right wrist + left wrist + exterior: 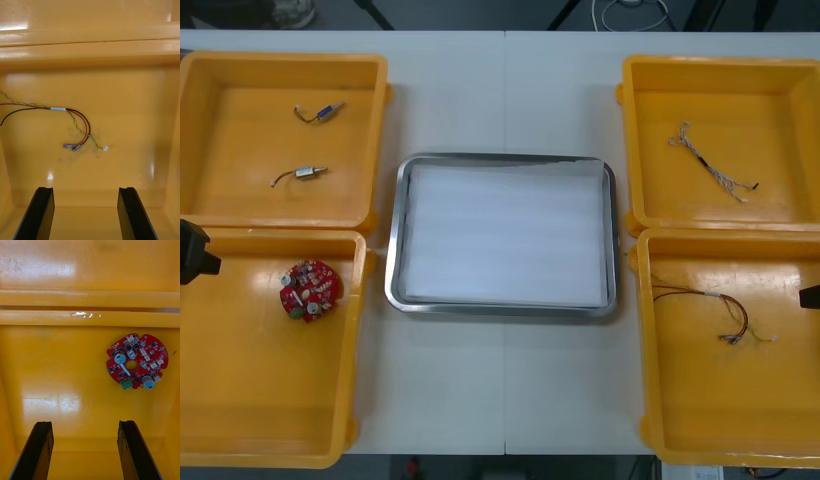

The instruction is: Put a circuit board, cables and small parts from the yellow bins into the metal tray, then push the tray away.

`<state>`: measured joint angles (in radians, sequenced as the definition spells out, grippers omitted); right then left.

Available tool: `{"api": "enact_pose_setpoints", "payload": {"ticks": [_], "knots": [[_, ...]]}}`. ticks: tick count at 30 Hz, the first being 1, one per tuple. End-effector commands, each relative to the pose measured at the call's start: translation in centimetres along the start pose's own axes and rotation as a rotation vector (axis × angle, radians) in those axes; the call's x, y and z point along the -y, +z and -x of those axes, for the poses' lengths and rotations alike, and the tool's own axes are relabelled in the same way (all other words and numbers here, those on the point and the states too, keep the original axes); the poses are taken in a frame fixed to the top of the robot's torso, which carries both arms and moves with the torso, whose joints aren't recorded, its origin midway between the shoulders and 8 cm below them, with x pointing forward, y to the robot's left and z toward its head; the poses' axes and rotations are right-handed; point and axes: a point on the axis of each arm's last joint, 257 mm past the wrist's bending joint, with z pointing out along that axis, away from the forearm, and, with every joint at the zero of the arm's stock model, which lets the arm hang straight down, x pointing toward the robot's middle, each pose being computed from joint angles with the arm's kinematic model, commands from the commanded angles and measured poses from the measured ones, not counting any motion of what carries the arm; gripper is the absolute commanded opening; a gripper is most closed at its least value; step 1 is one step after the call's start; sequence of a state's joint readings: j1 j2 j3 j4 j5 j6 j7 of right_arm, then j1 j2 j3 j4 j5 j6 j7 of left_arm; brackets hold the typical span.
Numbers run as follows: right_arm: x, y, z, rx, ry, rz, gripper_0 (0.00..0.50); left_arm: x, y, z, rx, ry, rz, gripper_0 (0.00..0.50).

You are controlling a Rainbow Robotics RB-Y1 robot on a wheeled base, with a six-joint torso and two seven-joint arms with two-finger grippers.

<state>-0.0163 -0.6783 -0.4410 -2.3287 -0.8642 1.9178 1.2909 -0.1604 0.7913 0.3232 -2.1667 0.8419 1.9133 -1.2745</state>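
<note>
Hovering left gripper (85, 423) over near yellow bin (240, 430) left of metal tray (500, 308), fingers standing wide, likely readying to straddle circuit board (137, 361) lying flat ahead. Right gripper (86, 189) hanging over near bin (700, 420) right of tray, fingers equally wide, facing red and yellow cable (58, 109).

**Bright, even overhead light with soft shadows**

Lit brightly and evenly from above in the front view, with the table (505, 90) pale and the white inside of the metal tray (500, 308) close to washed out. Thin soft shadow along the tray's near rim and under the inner walls of the yellow bins (240, 150). Broad white glare on the floor and rim of the left near bin (52, 403) in the left wrist view. Smaller glints on the floor of the right near bin (50, 175) in the right wrist view.
</note>
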Motion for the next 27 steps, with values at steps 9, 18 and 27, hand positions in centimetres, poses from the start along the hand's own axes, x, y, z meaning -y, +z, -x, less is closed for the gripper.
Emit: {"api": "enact_pose_setpoints", "payload": {"ticks": [9, 18, 27], "knots": [[1.01, -1.33, 1.41, 0.037, 0.017, -0.029, 0.489, -1.13, -1.23, 0.17, 0.021, 0.050, 0.032, 0.500], [1.01, -1.33, 1.41, 0.037, 0.017, -0.029, 0.489, -1.13, -1.23, 0.17, 0.021, 0.050, 0.032, 0.500], [1.01, -1.33, 1.41, 0.037, 0.017, -0.029, 0.489, -1.13, -1.23, 0.17, 0.021, 0.050, 0.032, 0.500]]}}
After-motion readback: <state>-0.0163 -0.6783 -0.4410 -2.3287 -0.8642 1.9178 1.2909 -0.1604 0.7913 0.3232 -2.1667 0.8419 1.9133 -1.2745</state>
